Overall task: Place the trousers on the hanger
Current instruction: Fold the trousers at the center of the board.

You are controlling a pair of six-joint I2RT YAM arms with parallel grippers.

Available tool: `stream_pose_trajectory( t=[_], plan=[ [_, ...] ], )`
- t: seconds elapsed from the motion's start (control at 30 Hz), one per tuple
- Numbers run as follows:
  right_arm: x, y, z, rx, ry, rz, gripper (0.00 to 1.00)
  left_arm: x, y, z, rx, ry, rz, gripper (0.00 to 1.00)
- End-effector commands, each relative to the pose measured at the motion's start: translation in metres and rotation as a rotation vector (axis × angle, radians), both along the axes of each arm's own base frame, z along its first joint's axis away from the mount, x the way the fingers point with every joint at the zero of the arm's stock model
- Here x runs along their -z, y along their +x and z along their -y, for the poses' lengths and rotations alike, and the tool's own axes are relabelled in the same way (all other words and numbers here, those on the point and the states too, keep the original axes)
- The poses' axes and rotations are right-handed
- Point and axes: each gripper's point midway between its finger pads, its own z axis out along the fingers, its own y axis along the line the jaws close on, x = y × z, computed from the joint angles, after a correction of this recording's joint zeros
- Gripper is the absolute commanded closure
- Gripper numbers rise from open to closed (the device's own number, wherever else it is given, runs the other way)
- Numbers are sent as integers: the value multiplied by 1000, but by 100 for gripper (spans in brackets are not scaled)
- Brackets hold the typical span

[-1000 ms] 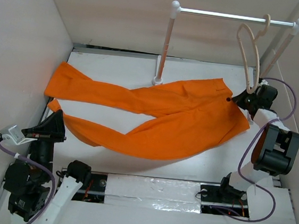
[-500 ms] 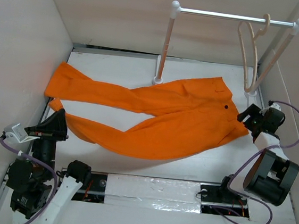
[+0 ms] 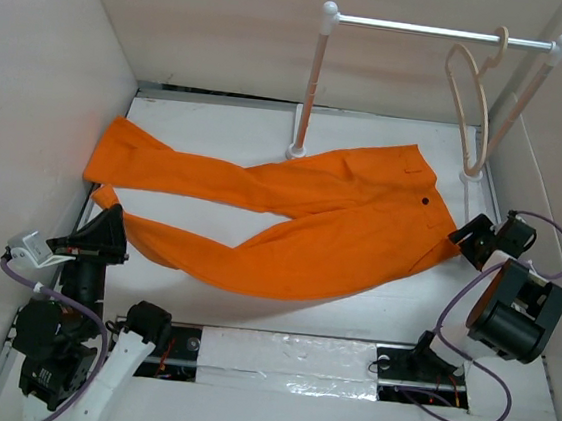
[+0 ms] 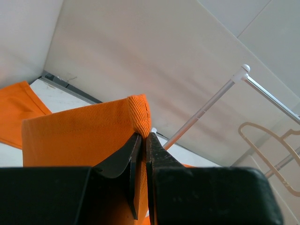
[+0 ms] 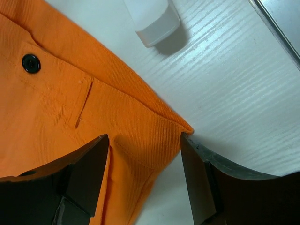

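The orange trousers (image 3: 311, 214) lie spread flat on the table, waist to the right with a dark button (image 3: 425, 201), legs running left. My left gripper (image 3: 108, 228) is shut on the end of the near leg, and the orange cloth (image 4: 70, 136) is pinched between its jaws (image 4: 143, 137). My right gripper (image 3: 469, 240) stands open at the near right corner of the waistband (image 5: 154, 126), one finger on each side of it (image 5: 145, 138). The beige hanger (image 3: 471, 100) hangs by its hook from the rack's rod, free of both grippers.
The white rack with its metal rod (image 3: 431, 29) stands at the back on two posts. Its right foot (image 5: 152, 18) is just beyond the waistband. White walls close in on the left, back and right. A metal strip (image 3: 276, 356) runs along the near edge between the arm bases.
My right gripper has drawn back from the hanger's lower end toward the near right and has opened over the waist corner. The hanger swung back to hang freely. The left gripper barely moved.
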Motion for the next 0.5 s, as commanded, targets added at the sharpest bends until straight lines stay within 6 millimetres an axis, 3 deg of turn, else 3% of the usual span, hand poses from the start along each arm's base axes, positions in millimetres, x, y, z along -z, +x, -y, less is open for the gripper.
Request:
stream_pose_trajectory(
  t=[0.0,0.03,0.07,0.13,0.23,0.33,0.4,0.47],
  plan=[
    [-4,18,3,-10,48,31,32,-24,-18,-7,2,-48,124,100],
    [-3,22,-2,-26,67,28,36,-26,-18,-8,-2,-46,125,100],
    [-2,24,-1,-19,75,23,49,-26,-18,-9,-11,-47,123,100],
    [-3,26,1,2,88,25,55,-25,-19,-11,-15,-49,122,100],
    [-3,23,-1,13,89,47,73,-25,-20,-11,-19,-49,124,100],
    [-6,22,-1,26,85,61,97,-24,-19,-13,-31,-46,119,100],
    [-15,20,-1,30,83,94,100,-23,-19,-12,-22,-48,116,100],
    [-46,13,4,70,9,161,100,-24,-18,-13,-28,-46,116,100]
  ],
)
